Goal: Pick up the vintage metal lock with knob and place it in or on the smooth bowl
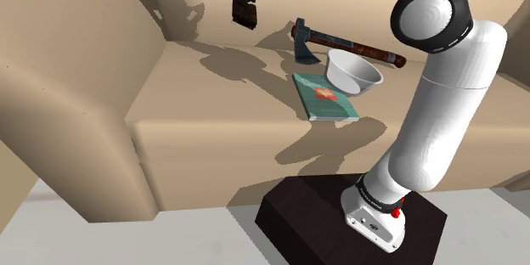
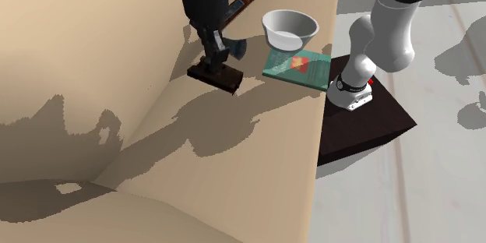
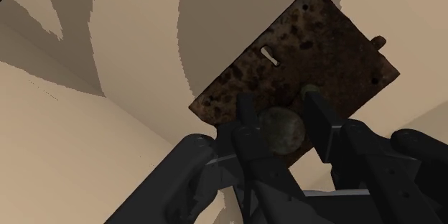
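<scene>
Hanging under the hand, the rusty brown lock point(image 3: 305, 47) is caught by its round knob point(image 3: 281, 131). The two black fingers point(image 3: 321, 126) are closed on that knob from either side. The flat plate faces back toward the hand and spreads away from the fingertips, with its longer side running askew to the line between them.

In the second exterior view the lock point(image 2: 216, 75) appears to float clear of the beige sofa seat point(image 2: 257, 171), since its shadow falls apart from it on the cushion. So the pick-up looks done and the carry is what remains.

The white bowl point(image 1: 352, 70) stands on the same seat, well apart from the lock point(image 1: 245, 13), toward the shoulder view's right and lower down. In the second exterior view the bowl point(image 2: 290, 27) lies up and to the right of the lock. A hatchet point(image 1: 344, 44) lies along the back of the seat, its head between lock and bowl. A teal book point(image 1: 324, 98) lies just beside the bowl on the near side.

The coming move, I judge, is a sideways carry over the hatchet head, high enough that the plate's lower edge clears it. Held only by the knob, the plate could swivel or slip on the way.
</scene>
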### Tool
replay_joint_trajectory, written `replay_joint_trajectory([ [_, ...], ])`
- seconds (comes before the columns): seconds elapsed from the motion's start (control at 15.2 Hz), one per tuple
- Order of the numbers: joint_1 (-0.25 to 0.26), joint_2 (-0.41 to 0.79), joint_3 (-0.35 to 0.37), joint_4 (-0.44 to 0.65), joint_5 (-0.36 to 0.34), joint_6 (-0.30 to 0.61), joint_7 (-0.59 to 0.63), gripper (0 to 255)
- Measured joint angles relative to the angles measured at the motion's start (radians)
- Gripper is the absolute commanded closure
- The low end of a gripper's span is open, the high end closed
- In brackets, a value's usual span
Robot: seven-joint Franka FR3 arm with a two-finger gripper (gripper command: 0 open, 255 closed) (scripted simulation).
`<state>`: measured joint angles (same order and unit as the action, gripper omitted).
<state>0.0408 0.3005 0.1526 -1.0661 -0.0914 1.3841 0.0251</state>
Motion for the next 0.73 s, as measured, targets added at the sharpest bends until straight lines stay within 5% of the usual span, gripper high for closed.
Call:
replay_joint_trajectory([
  [0.26,-0.014,-0.031,-0.004,-0.012,0.006,-0.018,-0.017,255],
  [0.73,-0.09,-0.326,-0.048,-0.39,0.051,0.072,-0.117,255],
])
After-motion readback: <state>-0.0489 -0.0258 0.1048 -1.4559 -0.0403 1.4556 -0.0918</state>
